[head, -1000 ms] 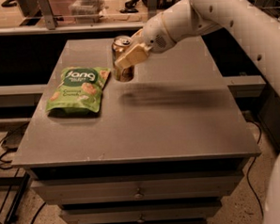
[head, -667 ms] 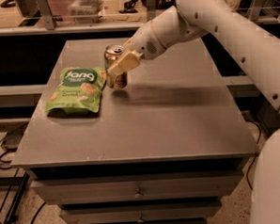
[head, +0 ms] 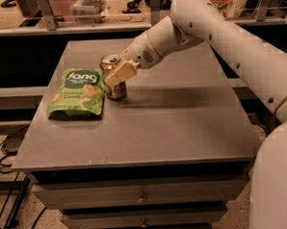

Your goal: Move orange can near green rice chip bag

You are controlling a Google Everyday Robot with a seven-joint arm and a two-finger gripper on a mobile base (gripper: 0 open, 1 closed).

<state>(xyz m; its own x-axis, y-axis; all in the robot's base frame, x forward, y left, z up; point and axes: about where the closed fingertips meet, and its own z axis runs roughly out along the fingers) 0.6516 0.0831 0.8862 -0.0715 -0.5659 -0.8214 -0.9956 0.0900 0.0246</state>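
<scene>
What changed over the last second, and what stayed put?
The gripper, shut on the can, carried it leftward in the picture and lower, toward the bag. The can now appears to rest on the table, right beside the bag. The can was let go. The bag did not move.

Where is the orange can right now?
Camera view: the golden-orange metal drink can stands left of centre on the grey table, just right of the flat green chip bag, let go by the tan gripper.
</scene>
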